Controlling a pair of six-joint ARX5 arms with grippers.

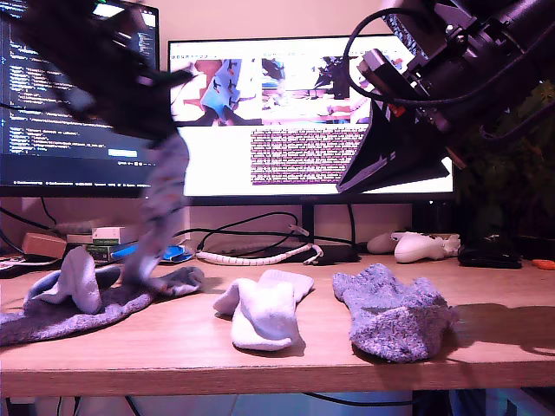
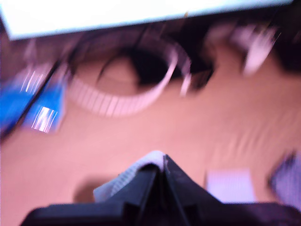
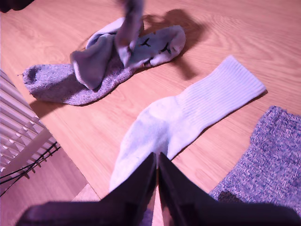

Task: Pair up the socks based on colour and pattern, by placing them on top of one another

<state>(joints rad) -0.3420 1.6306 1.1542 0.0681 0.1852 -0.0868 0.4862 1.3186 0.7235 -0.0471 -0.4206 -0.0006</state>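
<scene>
Socks, six expected; five are made out on or above the desk [image 1: 494, 351].

- Light blue sock with dark figures [image 1: 163, 212]: gripped at its upper end by the first tool [image 1: 169, 139], which is clenched on the fabric. The sock hangs blurred at the exterior view's left. Its lower end lies on the desk, touching the heap below. A pale strip of it is seen at the jaws in the first wrist view [image 2: 117, 183].
- Second light blue sock [image 1: 71, 282]: folded, and laid over the grey one beneath it.
- Fuzzy grey sock [image 1: 48, 328]: flat at the bottom of that heap, at the exterior view's far left.
- White sock [image 1: 263, 316]: laid out lengthwise near the desk's middle, apart from the others.
- Second fuzzy grey sock [image 1: 395, 319]: flat, just beside the white one, toward the exterior view's right.

Second tool [image 1: 354, 184]: held high above the desk at the exterior view's upper right. The jaws are pressed together with nothing between them. The white sock is seen below it.

Behind: monitor [image 1: 217, 165], white coiled cable [image 1: 251, 257], white controller [image 1: 418, 248].
</scene>
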